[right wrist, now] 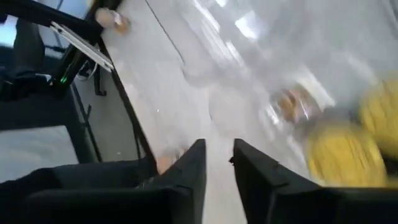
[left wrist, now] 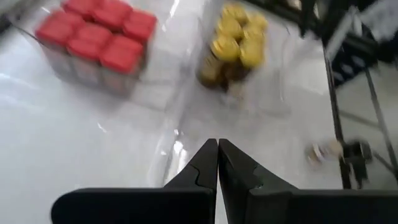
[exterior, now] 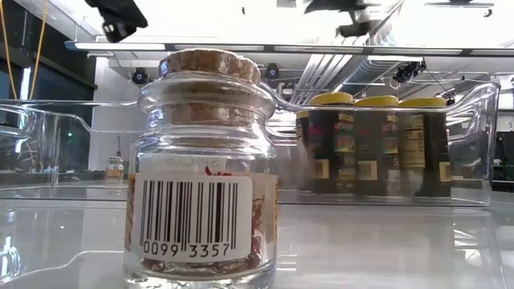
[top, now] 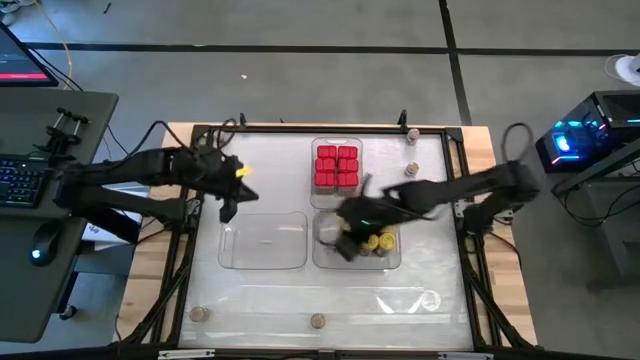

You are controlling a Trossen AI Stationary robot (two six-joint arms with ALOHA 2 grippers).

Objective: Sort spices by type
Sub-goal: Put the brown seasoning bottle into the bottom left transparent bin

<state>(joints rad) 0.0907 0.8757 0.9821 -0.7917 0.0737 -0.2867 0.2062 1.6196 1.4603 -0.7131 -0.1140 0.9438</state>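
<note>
The white table (top: pixel 330 300) carries three clear trays. Taking the empty tray (top: pixel 263 241) as landmark: the left gripper (top: pixel 228 208) hangs clenched just above its far left corner. To its right the right gripper (top: pixel 345 245), fingers slightly parted and grasping nothing visible, hovers over the yellow-lidded jars (top: pixel 380 241). Red boxes (top: pixel 337 167) fill the tray beyond. Cork-topped jars (top: pixel 317 321) stand scattered near the table edges.

High view straight down on bench (top: pixel 270 300); low view level, close behind cork-stoppered jar (exterior: pixel 201 168); both share yellow-lidded jars (exterior: pixel 373 144).
</note>
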